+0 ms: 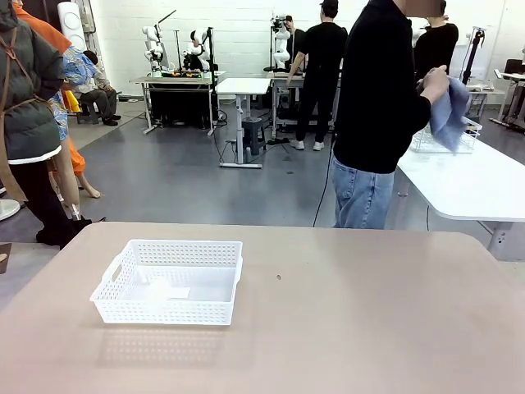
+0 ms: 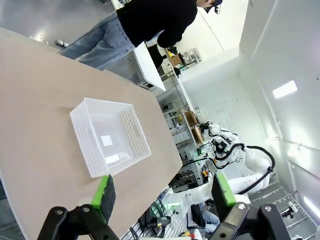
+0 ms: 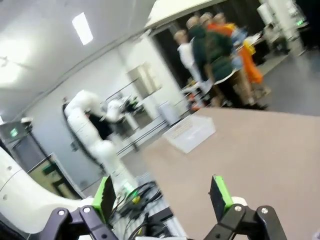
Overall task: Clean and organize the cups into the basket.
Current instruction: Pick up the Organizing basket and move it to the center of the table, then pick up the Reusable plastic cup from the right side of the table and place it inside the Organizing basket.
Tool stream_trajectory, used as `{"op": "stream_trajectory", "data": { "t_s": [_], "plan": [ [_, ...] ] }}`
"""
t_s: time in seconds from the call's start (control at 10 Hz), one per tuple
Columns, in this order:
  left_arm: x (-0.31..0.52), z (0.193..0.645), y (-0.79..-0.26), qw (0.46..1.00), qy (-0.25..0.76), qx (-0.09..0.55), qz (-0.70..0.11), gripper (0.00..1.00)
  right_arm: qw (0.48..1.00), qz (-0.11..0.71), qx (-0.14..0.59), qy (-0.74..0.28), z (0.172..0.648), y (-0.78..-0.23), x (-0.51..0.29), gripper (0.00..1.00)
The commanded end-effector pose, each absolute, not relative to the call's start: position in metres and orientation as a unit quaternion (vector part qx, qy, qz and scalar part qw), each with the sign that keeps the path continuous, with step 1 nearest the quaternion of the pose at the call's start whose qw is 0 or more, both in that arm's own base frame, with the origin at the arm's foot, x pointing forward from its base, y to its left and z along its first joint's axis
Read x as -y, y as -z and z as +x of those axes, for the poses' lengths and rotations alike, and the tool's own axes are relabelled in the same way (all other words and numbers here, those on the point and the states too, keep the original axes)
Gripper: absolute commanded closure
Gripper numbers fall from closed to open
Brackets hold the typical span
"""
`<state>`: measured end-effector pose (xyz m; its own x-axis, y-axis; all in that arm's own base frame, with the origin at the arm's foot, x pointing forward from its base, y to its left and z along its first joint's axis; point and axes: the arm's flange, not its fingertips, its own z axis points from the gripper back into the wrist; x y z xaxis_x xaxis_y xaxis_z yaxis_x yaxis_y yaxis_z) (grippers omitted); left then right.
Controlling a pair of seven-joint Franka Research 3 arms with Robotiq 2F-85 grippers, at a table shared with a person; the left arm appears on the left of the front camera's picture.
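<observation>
Well above table (image 2: 30,100), left gripper (image 2: 161,192) jaws apart, right gripper (image 3: 162,196) likewise

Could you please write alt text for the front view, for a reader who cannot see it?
An empty white lattice basket sits left of centre on a tan table. Beyond the far edge a person in a black top and jeans stands turned toward a white side table, holding a blue cloth.
</observation>
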<state>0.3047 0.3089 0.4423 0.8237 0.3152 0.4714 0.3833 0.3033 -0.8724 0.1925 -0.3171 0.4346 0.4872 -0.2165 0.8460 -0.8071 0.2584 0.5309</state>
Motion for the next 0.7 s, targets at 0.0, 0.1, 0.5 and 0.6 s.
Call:
{"op": "stream_trajectory", "data": {
  "t_s": [0.0, 0.1, 0.5, 0.6],
  "plan": [
    [-0.309, 0.305, -0.444, 0.750, 0.016, 0.297, -0.590, 0.00, 0.641, 0.562, 0.491, -0.179, 0.197, -0.421, 0.360, 0.00],
    [-0.309, 0.305, -0.444, 0.750, 0.016, 0.297, -0.590, 0.00, 0.634, 0.560, 0.507, -0.165, 0.192, -0.418, 0.372, 0.00],
    [-0.309, 0.305, -0.444, 0.750, 0.016, 0.297, -0.590, 0.00, 0.649, 0.549, 0.495, -0.179, 0.180, -0.428, 0.340, 0.00],
    [-0.309, 0.305, -0.444, 0.750, 0.016, 0.297, -0.590, 0.00, 0.649, 0.549, 0.495, -0.179, 0.180, -0.428, 0.340, 0.00]
  ]
}}
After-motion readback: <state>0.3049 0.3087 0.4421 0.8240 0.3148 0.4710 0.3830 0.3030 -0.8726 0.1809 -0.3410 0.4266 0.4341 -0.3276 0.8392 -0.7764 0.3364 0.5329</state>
